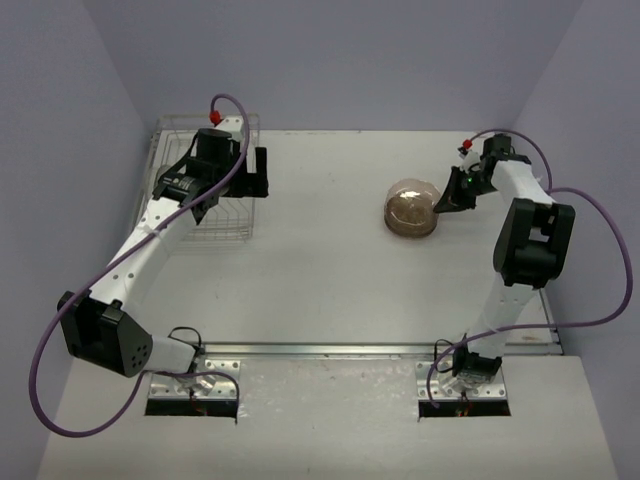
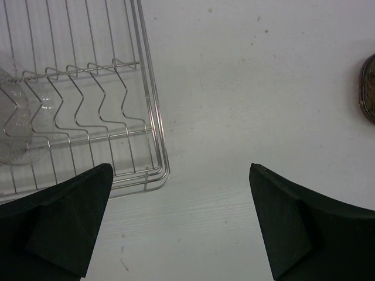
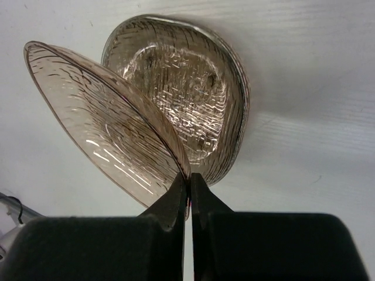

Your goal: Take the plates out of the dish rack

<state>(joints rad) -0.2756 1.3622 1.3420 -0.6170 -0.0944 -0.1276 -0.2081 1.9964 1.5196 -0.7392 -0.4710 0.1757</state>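
Pale lavender walls close in a white worktop (image 1: 330, 260), with the two arm bases bolted at its near edge. At the far left corner sits the dish rack (image 1: 238, 228), a silver wire frame with raised sides and thin zigzag slot wires. The left arm stretches up to it, and the left claw (image 1: 255, 172) hangs over the rack's right side with its jaws spread wide apart and nothing between them. From the left wrist, the two dark fingers (image 2: 64, 228) frame bare worktop, with the rack's rounded corner (image 2: 155, 170) beside the left one. A clear plate (image 2: 17, 126) shows low in the rack at that picture's left edge, though only part of it can be made out. Toward the far right of the worktop, well apart from the rack, the right claw (image 1: 445, 205) is pinched tight on the rim of a smoky brown held plate (image 3: 105, 123). Its textured face is tilted steeply, nearly on edge. Just behind and under it a second brown plate (image 3: 187, 88) lies flat on the worktop with its hollow side up. The two rims come together right at the claw's tips (image 3: 188, 178), but whether they actually touch cannot be told. In the overhead view the pair reads as one brownish mound (image 1: 412, 207). Its dark rim also shows at the right edge of the left wrist view (image 2: 368, 88).
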